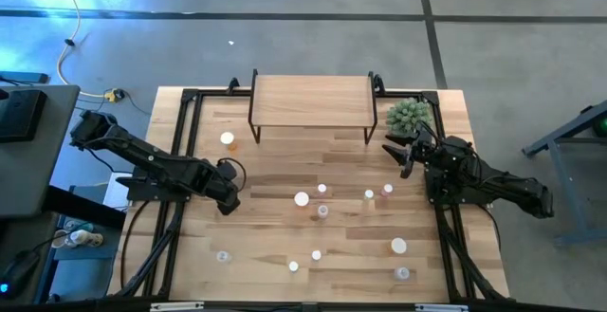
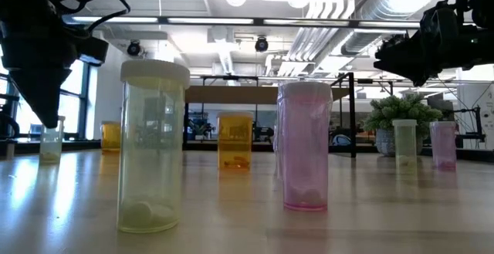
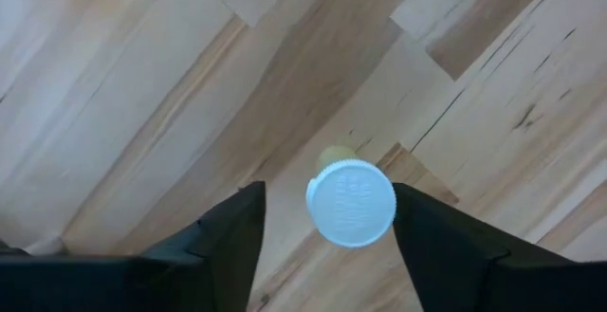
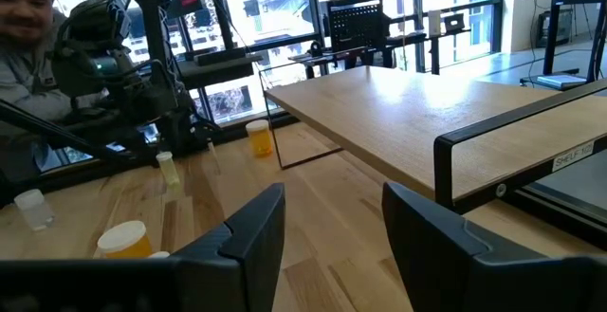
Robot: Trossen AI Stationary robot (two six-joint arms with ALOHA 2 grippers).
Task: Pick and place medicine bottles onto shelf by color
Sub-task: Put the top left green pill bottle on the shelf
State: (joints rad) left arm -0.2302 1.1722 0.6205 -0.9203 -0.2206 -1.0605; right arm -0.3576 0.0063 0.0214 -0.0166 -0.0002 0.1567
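The left claw [image 3: 327, 219] hangs over the left half of the surface [image 1: 256, 246], fingers spread wide on either side of a yellowish bottle [image 3: 349, 198] and clear of it. From the left wrist view only that bottle's white cap and a sliver of its body show; in the high view the claw itself hides it.

The right claw [image 4: 332, 219] is raised near the surface's right edge, beside a green plant [image 1: 409, 115], its fingers open and holding nothing.

The shelf [image 1: 311, 100] stands at the far middle of the surface with a bare top. An orange bottle [image 1: 228, 140] stands just off its left leg. The other bottles are scattered across the middle and near side; from above most show only as small white caps, so their colours are hard to make out.
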